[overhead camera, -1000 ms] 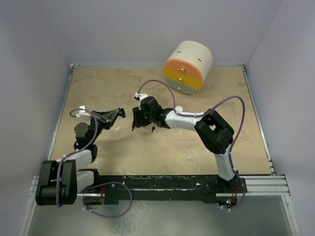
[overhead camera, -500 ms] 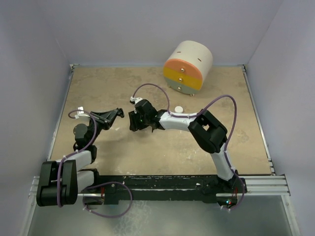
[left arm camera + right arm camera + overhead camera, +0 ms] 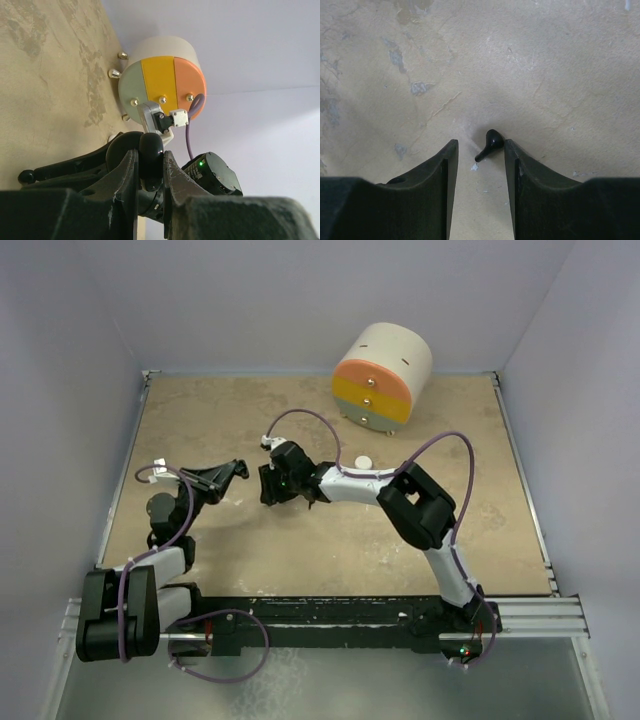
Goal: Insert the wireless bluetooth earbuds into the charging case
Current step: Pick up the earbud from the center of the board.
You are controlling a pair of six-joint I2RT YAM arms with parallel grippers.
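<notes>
1. Between the fingers of the left end effector point(image 3: 149, 159), the charging case point(image 3: 150, 147) is clenched by its rounded black edge. It is held at the left of the desk point(image 3: 300, 550).
2. Under the right end effector point(image 3: 479, 150), a small black earbud point(image 3: 491, 138) with a bulb and a short stem is seen. The jaws are parted and only the bulb is touched by one finger, so nothing is gripped. Whether the earbud lies flat on the desk cannot be told for certain.
3. From above, the two end effectors are seen near each other, tips facing, with a gap between them.
4. A small white piece point(image 3: 362, 462) is seen on the desk between the right arm and the drawer unit point(image 3: 385, 375). Whether it is a second earbud cannot be told.
5. The earbud is judged to be very light, rigid and smooth, so it is likely to skid or flick away if pinched off-centre. A hold is best taken across the bulb, with the stem left free to be guided into its socket.
6. The case is judged to be light, stiff and glossy. It may slip or turn in an edge grip when pressed from above. Whether its lid is open cannot be told.
</notes>
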